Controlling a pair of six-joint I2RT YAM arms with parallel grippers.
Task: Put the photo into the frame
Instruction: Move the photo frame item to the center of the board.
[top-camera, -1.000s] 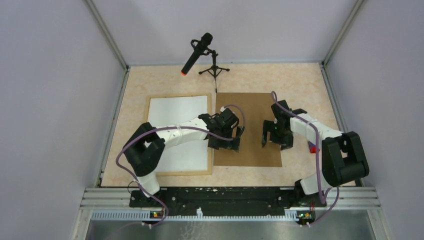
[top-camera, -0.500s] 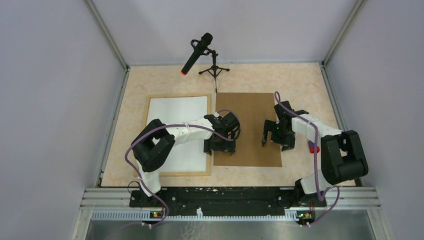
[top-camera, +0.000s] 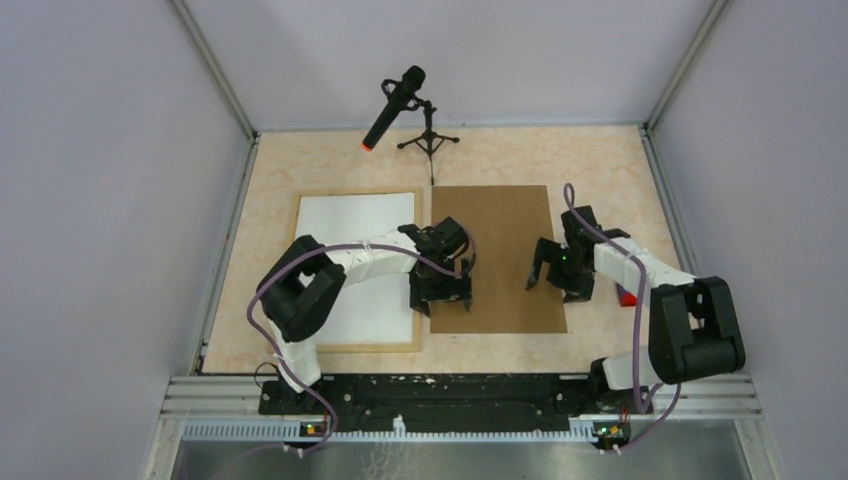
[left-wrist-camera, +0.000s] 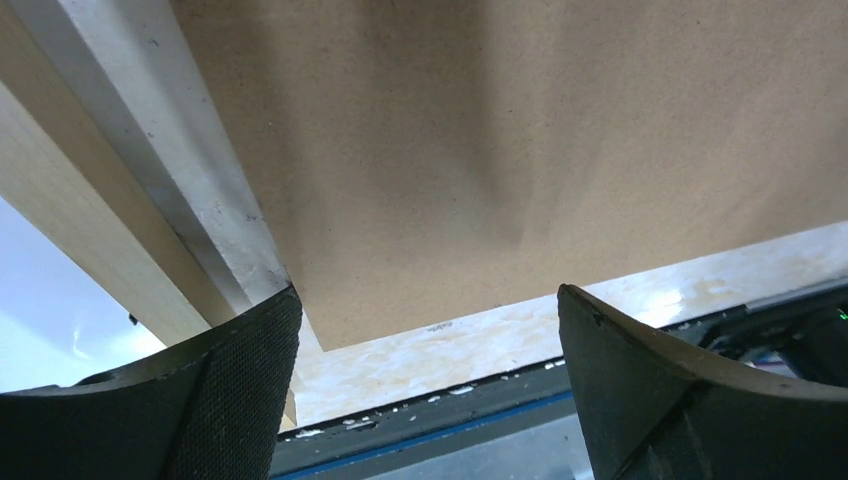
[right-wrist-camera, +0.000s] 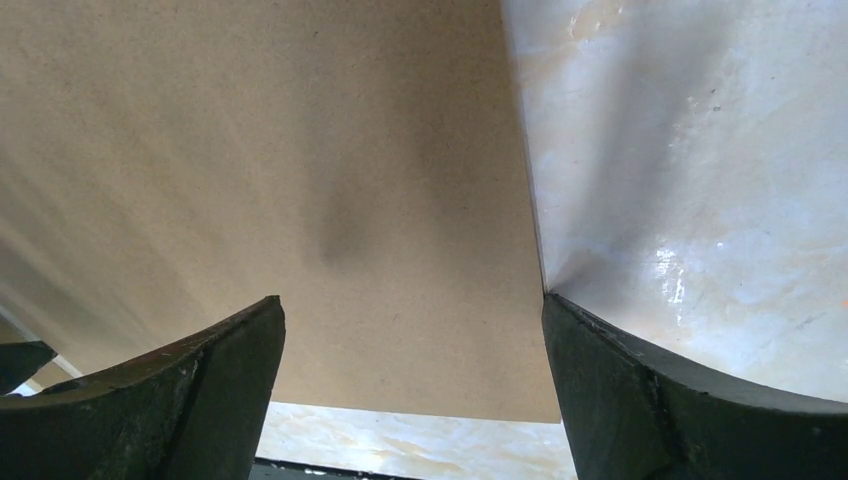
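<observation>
The light wood frame (top-camera: 370, 346) lies flat at the left with a white sheet (top-camera: 355, 225) inside it; no sunflower print shows, so I cannot tell whether this is the photo's back. The plain brown backing board (top-camera: 500, 240) lies beside the frame. My left gripper (top-camera: 441, 300) is open and empty, low over the board's near-left corner (left-wrist-camera: 330, 330), beside the frame's right strip (left-wrist-camera: 70, 210). My right gripper (top-camera: 558, 287) is open and empty, and straddles the board's right edge (right-wrist-camera: 525, 200). Both grippers' fingers (left-wrist-camera: 240, 400) (right-wrist-camera: 680, 400) stand wide apart.
A microphone (top-camera: 395, 105) on a small tripod (top-camera: 430, 142) stands at the back of the marbled tabletop (top-camera: 600, 170). A small red thing (top-camera: 627, 297) lies by the right arm. The black rail (left-wrist-camera: 480, 400) runs along the near edge.
My left gripper has moved toward the near edge, to the board's near-left corner. My right gripper has barely moved, and is still at the board's right edge.
</observation>
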